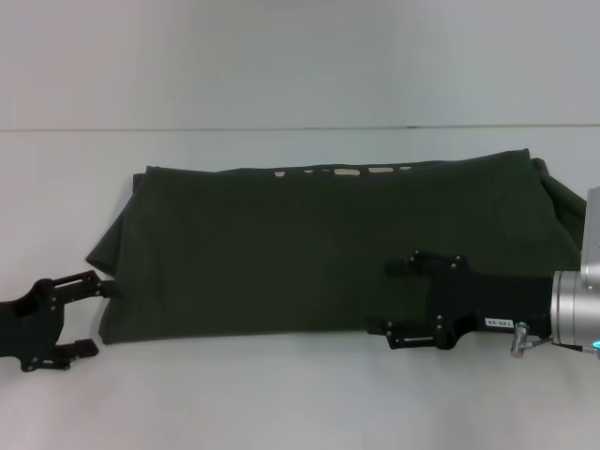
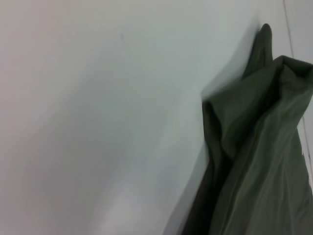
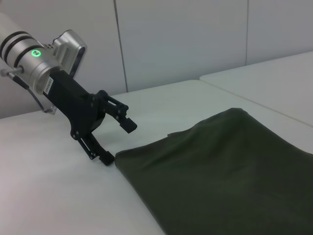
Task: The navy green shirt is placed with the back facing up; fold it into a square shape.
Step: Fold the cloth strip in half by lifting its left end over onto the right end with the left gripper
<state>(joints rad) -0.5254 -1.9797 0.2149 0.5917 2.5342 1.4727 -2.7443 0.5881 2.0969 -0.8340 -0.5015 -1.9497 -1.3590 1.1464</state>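
Observation:
The navy green shirt (image 1: 309, 253) lies flat on the white table, folded into a long band, plain side up. A strip of cream lettering (image 1: 347, 172) peeks out at its far edge. My left gripper (image 1: 101, 319) is open at the shirt's near left corner, its upper finger touching the cloth edge. The right wrist view also shows it (image 3: 120, 143) open at that corner of the shirt (image 3: 225, 166). My right gripper (image 1: 380, 297) is open over the shirt's near edge, right of centre. The left wrist view shows mostly white table, with bunched shirt cloth (image 2: 264, 161) on the right.
The white table (image 1: 281, 403) extends all around the shirt. A seam (image 1: 281, 127) runs across behind the shirt. A second white table surface (image 3: 274, 73) adjoins it in the right wrist view.

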